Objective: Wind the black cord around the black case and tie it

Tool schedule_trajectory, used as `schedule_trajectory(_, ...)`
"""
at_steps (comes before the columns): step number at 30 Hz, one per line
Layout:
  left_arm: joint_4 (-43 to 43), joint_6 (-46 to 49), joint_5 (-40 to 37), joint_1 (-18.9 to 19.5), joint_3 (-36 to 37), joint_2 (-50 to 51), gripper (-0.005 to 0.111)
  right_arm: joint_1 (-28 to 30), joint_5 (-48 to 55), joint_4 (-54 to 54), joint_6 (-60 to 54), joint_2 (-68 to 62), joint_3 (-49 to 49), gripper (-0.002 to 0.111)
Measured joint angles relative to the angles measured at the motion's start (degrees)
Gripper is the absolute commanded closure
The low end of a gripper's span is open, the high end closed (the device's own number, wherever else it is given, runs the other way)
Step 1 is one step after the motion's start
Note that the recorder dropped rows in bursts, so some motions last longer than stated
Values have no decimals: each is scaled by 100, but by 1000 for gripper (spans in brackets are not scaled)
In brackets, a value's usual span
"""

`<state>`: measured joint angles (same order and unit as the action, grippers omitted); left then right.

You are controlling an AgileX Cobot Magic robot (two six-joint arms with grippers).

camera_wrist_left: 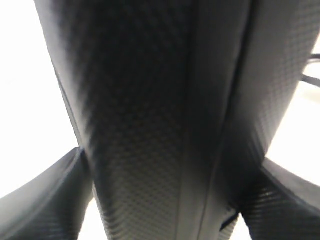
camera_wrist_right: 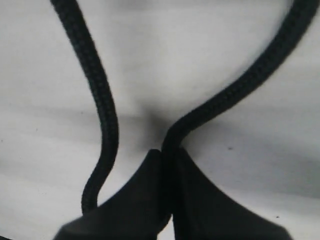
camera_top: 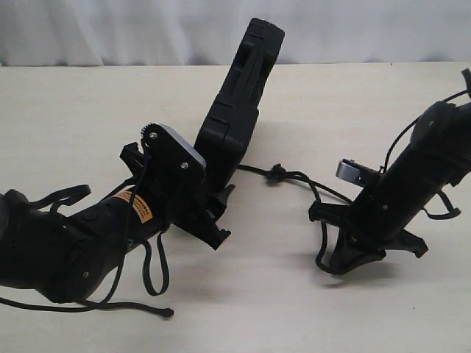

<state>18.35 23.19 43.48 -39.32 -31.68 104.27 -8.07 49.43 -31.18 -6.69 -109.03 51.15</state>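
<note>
Black case [camera_top: 239,103] tilted upright, clamped by left gripper [camera_top: 210,209]; right gripper [camera_wrist_right: 167,200] lowered, pinching black cord [camera_wrist_right: 235,90].

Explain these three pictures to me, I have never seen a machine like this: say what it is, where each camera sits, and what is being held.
This is a robot with two arms on a pale table. The wide picture is taken by a camera off the arms; the other two come from cameras on each wrist. The left tool holds the black case tilted up off the table; its wrist camera sees the case's textured side between the fingers. The right tool is shut on the black cord, which trails across the table toward the case.
</note>
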Motion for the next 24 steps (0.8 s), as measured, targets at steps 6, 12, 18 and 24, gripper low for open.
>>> schedule_trajectory(6, 0, 0, -9, 0, 0, 0, 107, -863, -871, 0, -3, 878, -568, 104)
schedule_trajectory(12, 0, 0, -9, 0, 0, 0, 107, -1064, -1319, 152, -3, 1109, -783, 104)
schedule_trajectory(18, 0, 14, -25, 0, 0, -10, 107, -1064, -1552, 187, -3, 1113, -783, 103)
schedule_trajectory(24, 11, 14, -25, 0, 0, -10, 107, -1064, -1594, 281, -17, 1113, -783, 73)
